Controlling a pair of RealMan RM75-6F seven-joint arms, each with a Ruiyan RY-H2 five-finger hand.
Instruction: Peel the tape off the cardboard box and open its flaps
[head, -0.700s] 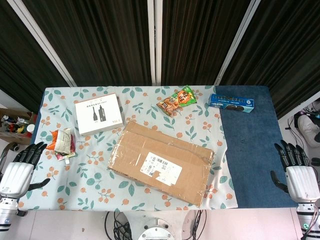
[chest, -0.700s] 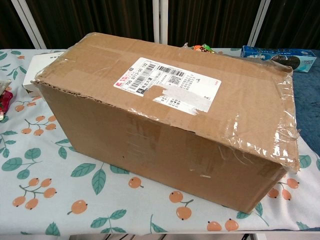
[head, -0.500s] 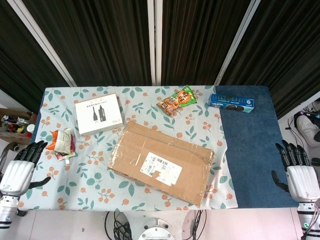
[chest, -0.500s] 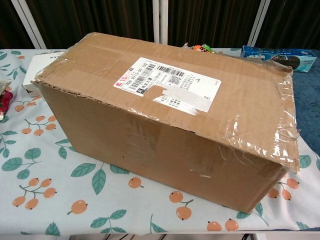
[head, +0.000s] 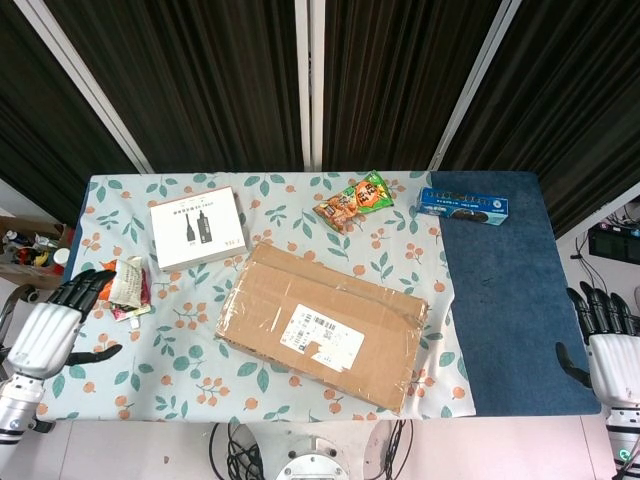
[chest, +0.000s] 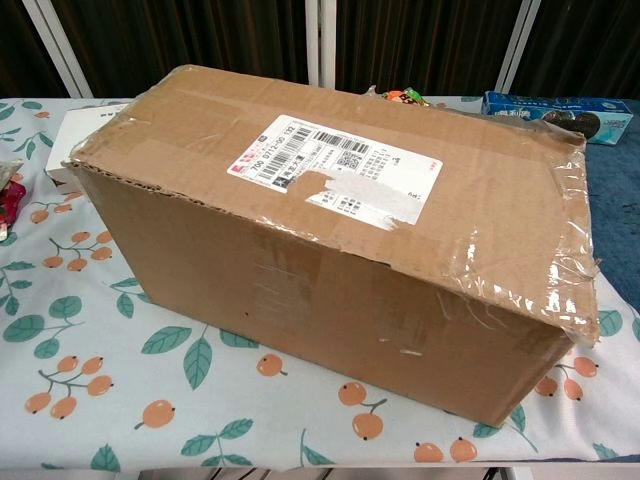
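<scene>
The cardboard box sits in the middle of the table, flaps flat and shut, with shiny tape on its edges. The left hand moves at the table's left side and the right hand waits at the right, fingers spread, holding nothing

cardboard box: flaps closed, set on the bench
tape: clear, wrinkled along the right edge
</scene>
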